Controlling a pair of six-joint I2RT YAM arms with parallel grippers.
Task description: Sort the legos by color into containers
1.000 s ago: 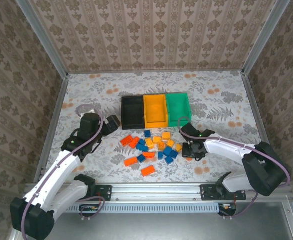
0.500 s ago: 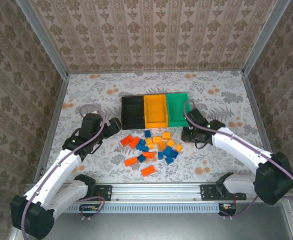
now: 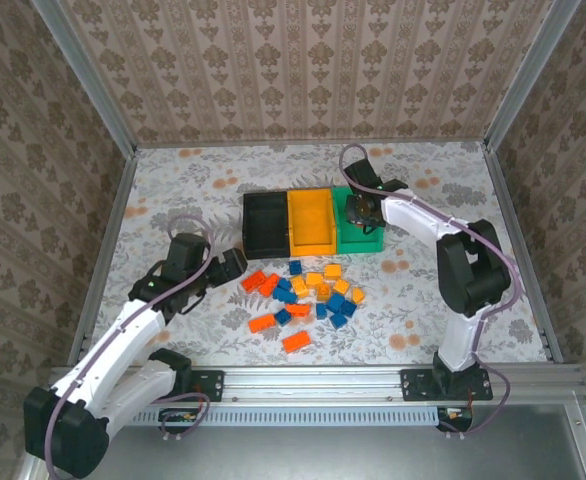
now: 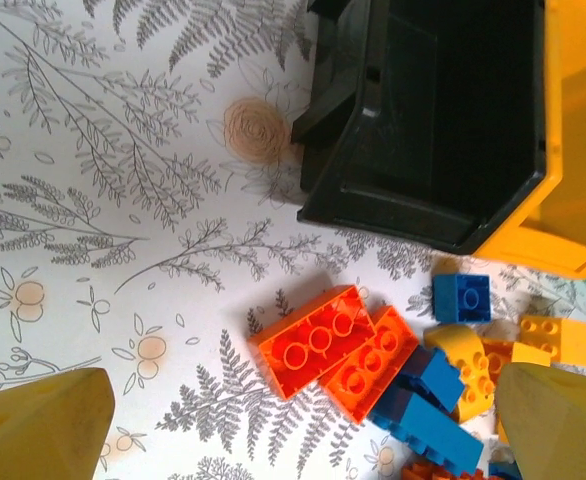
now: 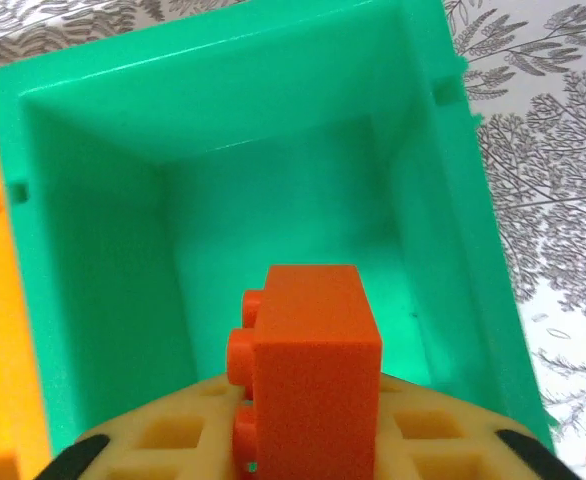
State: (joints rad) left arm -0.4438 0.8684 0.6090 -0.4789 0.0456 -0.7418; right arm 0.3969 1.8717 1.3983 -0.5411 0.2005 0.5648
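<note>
The legos [image 3: 308, 295] lie in a loose pile of red-orange, yellow-orange and blue bricks in front of the containers. The containers stand in a row: black bin [image 3: 264, 222], orange-yellow bin [image 3: 310, 220], green bin [image 3: 373, 243]. My right gripper [image 3: 358, 208] hangs over the green bin [image 5: 103, 250], shut on a red-orange brick [image 5: 313, 350] held between its yellow fingers [image 5: 163, 430]. My left gripper [image 3: 235, 260] stands open well above the table at the pile's left edge. Two red-orange bricks [image 4: 318, 340] lie side by side ahead of its fingers [image 4: 43, 420], near the black bin's corner [image 4: 393, 215].
The floral table is fenced by metal rails and patterned walls. The orange-yellow bin [image 4: 573, 200] adjoins the black one. Blue bricks [image 4: 428, 400] and yellow ones [image 4: 558, 338] crowd right of the red-orange pair. There is bare table left of the pile and right of the green bin.
My right arm swung from the pile's right side back to above the green bin, carrying the red-orange brick. The left gripper crept slightly nearer the pile, still open.
</note>
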